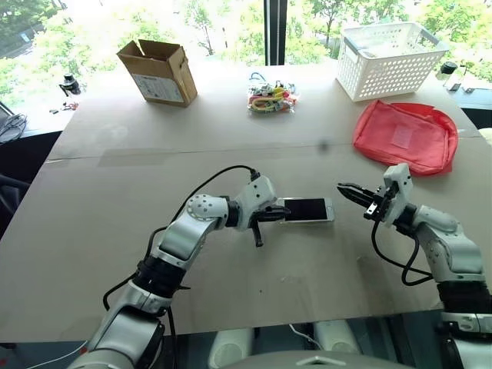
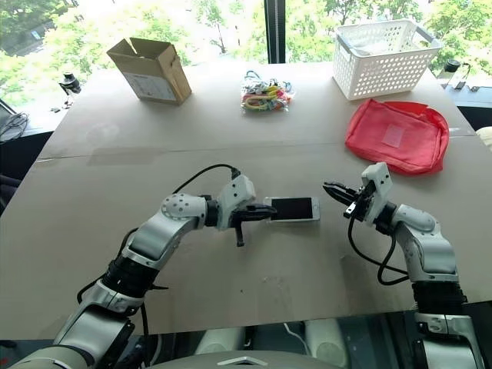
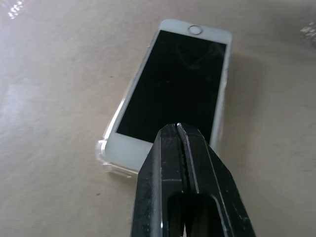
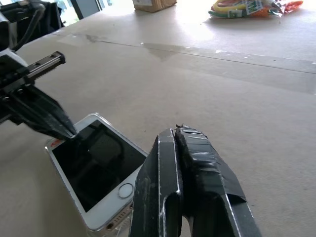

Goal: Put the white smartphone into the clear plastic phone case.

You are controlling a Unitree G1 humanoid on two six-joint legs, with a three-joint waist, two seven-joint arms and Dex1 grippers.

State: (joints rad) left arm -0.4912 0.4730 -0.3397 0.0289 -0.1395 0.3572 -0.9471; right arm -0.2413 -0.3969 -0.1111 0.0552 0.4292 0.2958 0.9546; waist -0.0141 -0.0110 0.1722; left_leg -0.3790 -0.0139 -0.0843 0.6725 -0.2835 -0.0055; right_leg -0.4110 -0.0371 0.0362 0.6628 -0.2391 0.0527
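Mid-table, seating the white smartphone (image 1: 306,210) in the clear plastic phone case (image 3: 104,154).
Phone lies in the shell; my left gripper (image 1: 274,216), fingers together, presses its near end, right gripper (image 1: 347,192) closed, just clear. Next I'd press remaining corners flush.

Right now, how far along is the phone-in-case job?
Mostly done: the phone lies screen-up inside the case, whose clear rim shows at its corner. In hand: the shut left end effector presses the phone's end; the right end effector is shut, beside it. Left: confirm seating, withdraw.
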